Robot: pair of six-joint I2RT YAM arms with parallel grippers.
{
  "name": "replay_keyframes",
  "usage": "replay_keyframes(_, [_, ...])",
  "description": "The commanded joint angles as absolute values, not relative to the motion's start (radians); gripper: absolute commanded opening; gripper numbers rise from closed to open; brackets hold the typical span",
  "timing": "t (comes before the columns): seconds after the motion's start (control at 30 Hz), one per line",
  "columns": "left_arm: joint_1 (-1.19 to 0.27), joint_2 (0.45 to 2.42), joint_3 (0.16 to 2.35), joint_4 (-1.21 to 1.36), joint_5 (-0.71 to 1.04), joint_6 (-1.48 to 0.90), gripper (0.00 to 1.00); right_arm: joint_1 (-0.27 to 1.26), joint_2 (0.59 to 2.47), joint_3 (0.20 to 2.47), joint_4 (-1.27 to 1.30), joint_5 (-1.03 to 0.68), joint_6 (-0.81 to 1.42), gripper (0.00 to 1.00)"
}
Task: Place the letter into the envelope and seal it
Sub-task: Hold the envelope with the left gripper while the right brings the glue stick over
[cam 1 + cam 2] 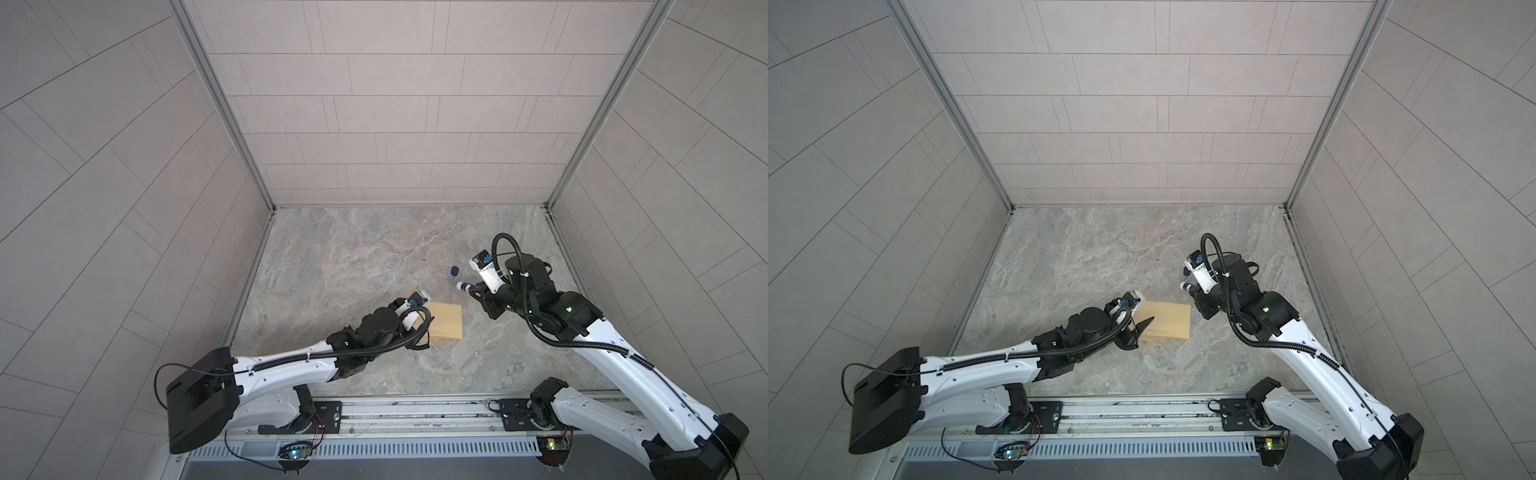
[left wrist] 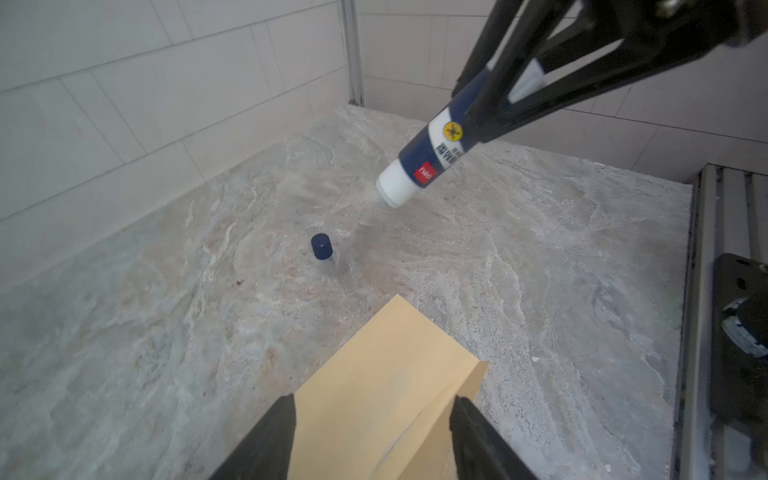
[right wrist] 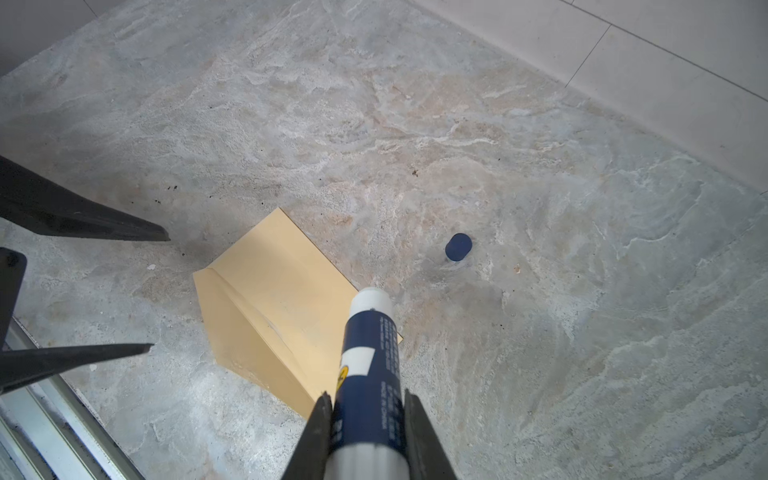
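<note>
Left gripper (image 3: 159, 291) jaws apart, just off envelope (image 2: 386, 353) — presumably clearing the flap for glue. Right gripper (image 3: 368, 399) clamped on uncapped glue stick (image 3: 368, 332) — cap (image 3: 458, 247) aside.

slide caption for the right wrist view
Right gripper holds an uncapped glue stick near the tan envelope, blue cap on the table.

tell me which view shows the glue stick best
Left wrist view: the glue stick shows side-on, label and white tip clear. Right wrist view sees it lengthwise between the fingers. In both top views it is tiny.
</note>
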State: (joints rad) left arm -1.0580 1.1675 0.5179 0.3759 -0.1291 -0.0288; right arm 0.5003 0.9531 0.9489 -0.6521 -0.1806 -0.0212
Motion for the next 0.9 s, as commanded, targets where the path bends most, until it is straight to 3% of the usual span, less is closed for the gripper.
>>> replay_keyframes(0.0, [-1.044,1.167,0.529,0.235,-0.142,-0.235,0.57,0.511,0.968,0.979,-0.683,-0.194,-0.022,0.0])
replay_keyframes(0.87, [-1.034,1.6,0.747,0.079,0.04,-0.247,0.2,0.525,0.979,0.971,-0.666,-0.169,-0.022,0.0])
